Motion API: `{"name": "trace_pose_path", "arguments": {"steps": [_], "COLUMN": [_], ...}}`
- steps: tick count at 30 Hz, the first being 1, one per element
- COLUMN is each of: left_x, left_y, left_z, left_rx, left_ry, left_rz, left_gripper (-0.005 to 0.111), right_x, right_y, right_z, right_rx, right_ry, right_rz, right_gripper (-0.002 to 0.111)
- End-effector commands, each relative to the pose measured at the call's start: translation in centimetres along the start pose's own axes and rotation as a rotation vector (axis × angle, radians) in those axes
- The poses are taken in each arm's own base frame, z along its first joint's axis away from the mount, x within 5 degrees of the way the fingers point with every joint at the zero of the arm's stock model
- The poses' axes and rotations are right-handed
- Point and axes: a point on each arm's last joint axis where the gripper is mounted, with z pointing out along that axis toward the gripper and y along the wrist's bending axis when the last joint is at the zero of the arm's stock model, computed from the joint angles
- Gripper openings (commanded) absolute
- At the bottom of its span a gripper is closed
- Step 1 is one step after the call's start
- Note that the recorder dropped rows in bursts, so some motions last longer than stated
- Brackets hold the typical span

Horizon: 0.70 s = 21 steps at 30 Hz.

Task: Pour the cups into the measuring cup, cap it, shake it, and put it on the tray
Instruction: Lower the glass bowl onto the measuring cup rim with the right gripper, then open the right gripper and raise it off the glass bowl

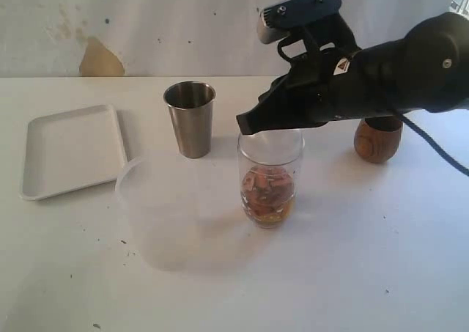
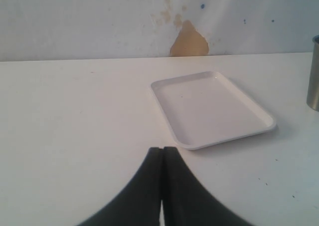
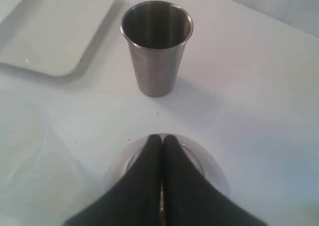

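Note:
The clear measuring cup (image 1: 270,178) stands mid-table with orange-brown bits in its bottom. My right gripper (image 1: 245,123) hovers just over its rim, jaws shut with nothing between them; in the right wrist view the shut gripper (image 3: 162,137) lies across the measuring cup's round top (image 3: 212,168). The steel tumbler (image 1: 190,119) stands upright behind and to the left, and looks empty (image 3: 156,46). The brown wooden cup (image 1: 378,140) sits behind my right arm, partly hidden. The white tray (image 1: 71,150) lies at the far left. My left gripper (image 2: 163,150) is shut and empty, well above the table, with the tray (image 2: 212,109) ahead.
A wide frosted plastic cup (image 1: 157,200) stands just left of the measuring cup, toward the front; it shows faintly in the right wrist view (image 3: 25,156). The tumbler's side (image 2: 314,74) cuts into the edge of the left wrist view. A stained wall runs behind the table.

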Motion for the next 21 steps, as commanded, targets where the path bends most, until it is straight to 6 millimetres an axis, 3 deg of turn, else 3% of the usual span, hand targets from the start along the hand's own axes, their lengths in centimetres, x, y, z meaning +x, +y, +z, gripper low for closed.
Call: {"name": "trace_pose_path", "arguments": {"steps": [1,21], "left_x": [0.1,0.1], "left_y": [0.0,0.0], "left_z": [0.0,0.0], "left_rx": [0.001,0.001], "left_ry": [-0.005,-0.005], "left_rz": [-0.005,-0.005], "left_gripper": [0.0,0.0], "right_x": [0.7,-1.7], "right_y": [0.2,0.2], "right_z": [0.3,-3.5], "right_rx": [-0.017,0.011], "right_ry": [0.052,-0.115], "right_rz": [-0.017,-0.042], "right_gripper": [0.0,0.0]}}
